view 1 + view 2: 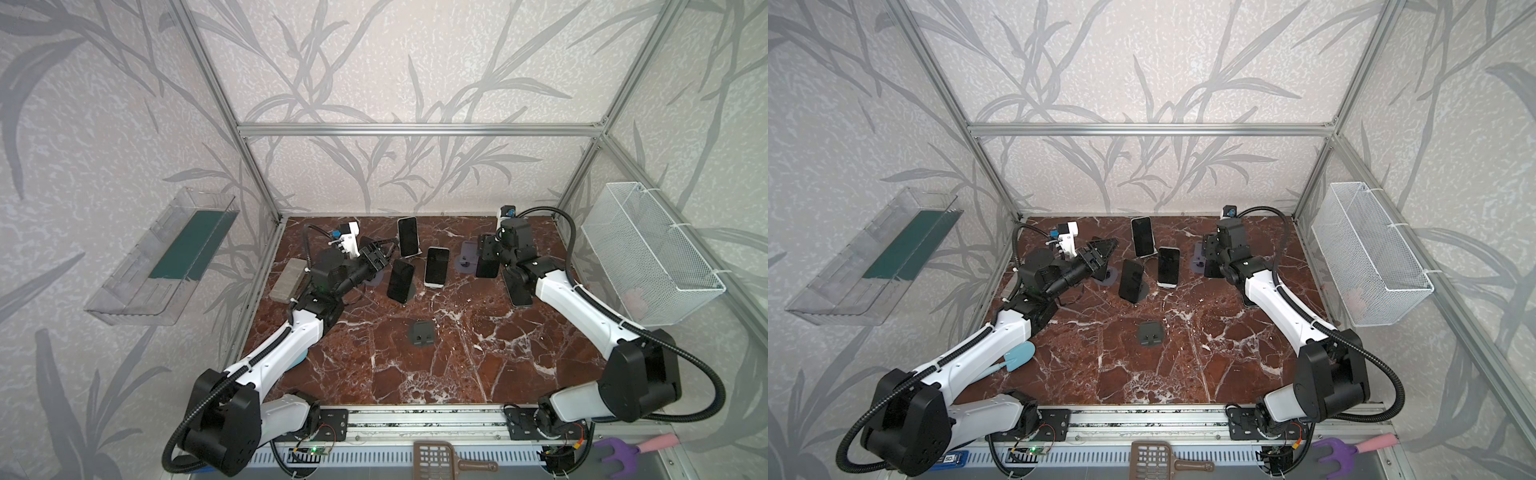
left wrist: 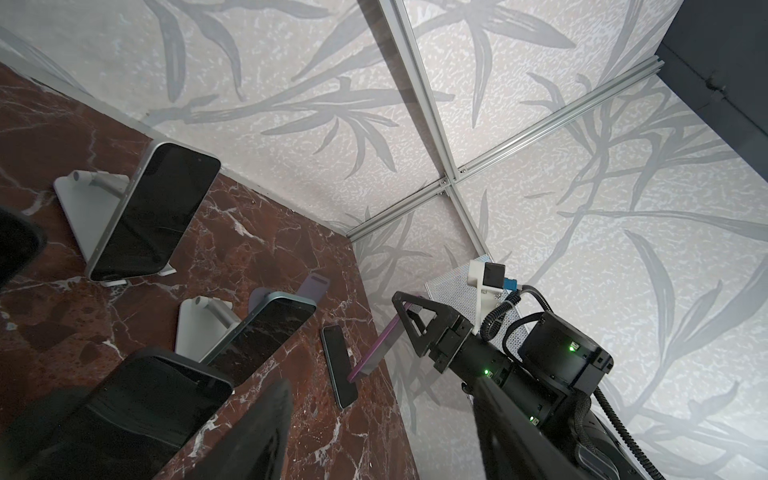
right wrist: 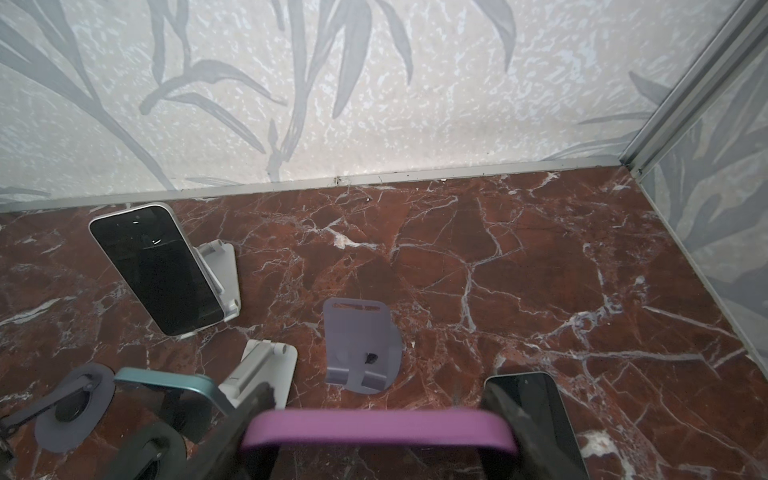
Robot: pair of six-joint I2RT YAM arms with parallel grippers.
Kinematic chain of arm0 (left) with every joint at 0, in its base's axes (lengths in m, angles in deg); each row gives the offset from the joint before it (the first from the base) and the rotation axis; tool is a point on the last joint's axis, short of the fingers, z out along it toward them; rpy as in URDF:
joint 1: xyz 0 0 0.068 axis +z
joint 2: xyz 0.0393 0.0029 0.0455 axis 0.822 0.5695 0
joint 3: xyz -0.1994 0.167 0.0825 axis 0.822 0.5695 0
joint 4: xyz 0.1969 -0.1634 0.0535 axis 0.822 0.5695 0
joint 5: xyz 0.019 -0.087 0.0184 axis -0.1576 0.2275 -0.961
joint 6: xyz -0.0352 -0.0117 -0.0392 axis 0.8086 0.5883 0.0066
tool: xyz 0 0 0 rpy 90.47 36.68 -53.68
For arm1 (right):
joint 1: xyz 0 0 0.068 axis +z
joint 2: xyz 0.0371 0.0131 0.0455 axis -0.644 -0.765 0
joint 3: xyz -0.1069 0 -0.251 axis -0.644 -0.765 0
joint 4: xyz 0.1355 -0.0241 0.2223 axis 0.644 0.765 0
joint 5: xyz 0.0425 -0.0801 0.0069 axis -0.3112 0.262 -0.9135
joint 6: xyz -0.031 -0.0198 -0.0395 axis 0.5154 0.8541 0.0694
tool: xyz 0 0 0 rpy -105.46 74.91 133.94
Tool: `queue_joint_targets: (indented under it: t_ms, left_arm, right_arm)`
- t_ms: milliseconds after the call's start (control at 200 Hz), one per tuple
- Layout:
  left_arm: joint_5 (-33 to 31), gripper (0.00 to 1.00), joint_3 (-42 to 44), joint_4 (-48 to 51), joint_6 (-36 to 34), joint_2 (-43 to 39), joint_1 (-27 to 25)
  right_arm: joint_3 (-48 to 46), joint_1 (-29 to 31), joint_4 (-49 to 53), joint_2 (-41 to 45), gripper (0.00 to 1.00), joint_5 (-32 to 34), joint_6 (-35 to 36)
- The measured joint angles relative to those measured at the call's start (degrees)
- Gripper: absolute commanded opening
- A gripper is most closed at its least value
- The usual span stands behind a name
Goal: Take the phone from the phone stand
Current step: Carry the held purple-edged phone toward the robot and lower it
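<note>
Your right gripper is pinching the purple-cased phone by its long edges, in the air just beside the empty lilac plastic stand at 2 o'clock on the red marble table, so a swing toward 9 o'clock could, I think, knock the teal-edged phone from its white stand.

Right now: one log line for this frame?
right gripper: shut on purple phone; purple phone: off stand; stand: empty; left gripper: near black phone
</note>
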Motion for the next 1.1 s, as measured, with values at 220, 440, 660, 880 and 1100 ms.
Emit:
queue_joint_targets:
  t_ms: [220, 440, 660, 880, 1100]
  left_arm:
    - [0.22, 0.70, 0.33, -0.83, 0.70, 0.42, -3.56]
    - [0.83, 0.70, 0.66, -1.64, 1.38, 0.55, -5.84]
    - [0.87, 0.70, 0.66, -2.23, 1.38, 1.22, -6.27]
    - [0.90, 0.70, 0.66, -2.38, 1.38, 1.44, -6.27]
    - [0.90, 0.70, 0.66, -2.49, 1.51, 1.77, -6.27]
  right_arm:
    - [-17.20, -0.15, 1.77, 15.47, 0.62, -2.29, 0.17]
    - [-20.92, -2.16, 3.91, 17.84, 0.62, -2.43, 1.60]
    - [-20.92, -3.91, 3.37, 16.46, 0.62, -3.13, 2.69]
    - [-21.14, -4.22, 3.32, 16.33, 0.62, -3.87, 2.80]
    - [-22.29, -5.14, 3.50, 17.29, 0.62, -4.48, 3.50]
